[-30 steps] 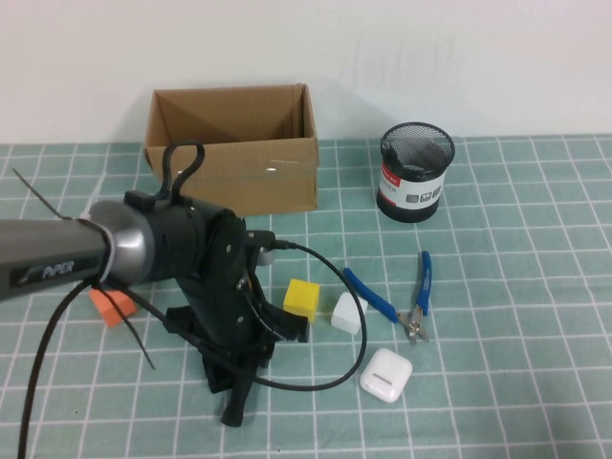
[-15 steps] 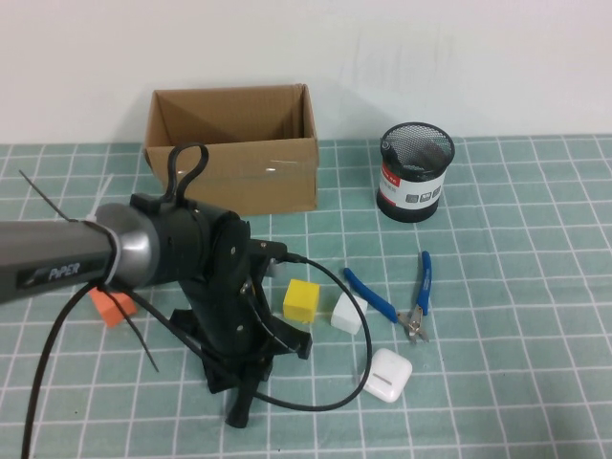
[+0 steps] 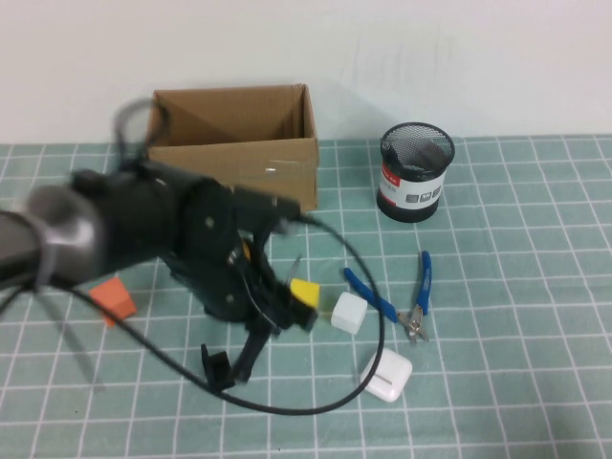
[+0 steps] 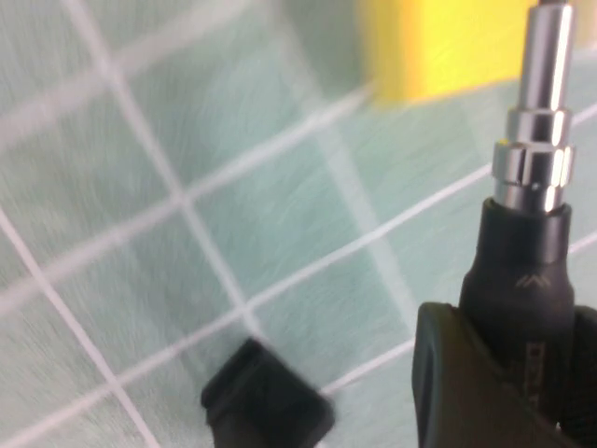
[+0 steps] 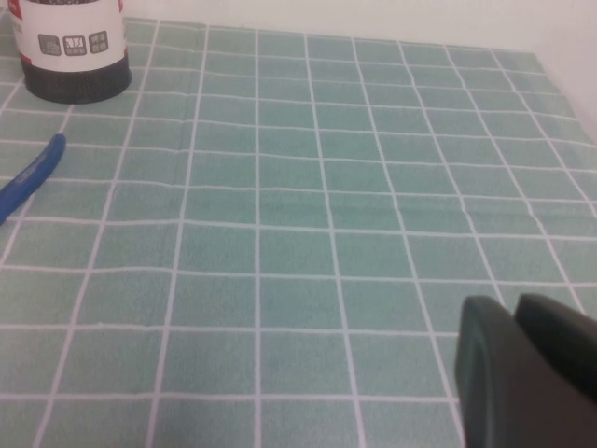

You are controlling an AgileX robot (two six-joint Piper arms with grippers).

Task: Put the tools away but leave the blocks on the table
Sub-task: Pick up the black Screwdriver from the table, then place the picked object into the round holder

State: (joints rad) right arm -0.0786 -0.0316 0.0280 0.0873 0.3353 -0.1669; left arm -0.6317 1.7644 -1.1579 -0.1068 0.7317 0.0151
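Left gripper (image 4: 522, 373) jaws clenched on the screwdriver (image 4: 534, 187) handle above the tabletop (image 3: 497, 382): rigid, shaft-heavy, may pivot; right gripper (image 5: 522, 373) parked, jaws shut, empty.

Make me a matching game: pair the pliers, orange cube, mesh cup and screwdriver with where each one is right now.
Things:
1. pliers
2. orange cube
3. mesh cup
4. screwdriver

Places:
A. held in the left gripper, above the table
B. standing to the right of the box
C. at the table's far left
D. lying to the right of the white cube

Pairs: 1-D, 2-C, 3-B, 4-A.

The right gripper holds none of these. It hangs over bare table and shows only in its own wrist view.
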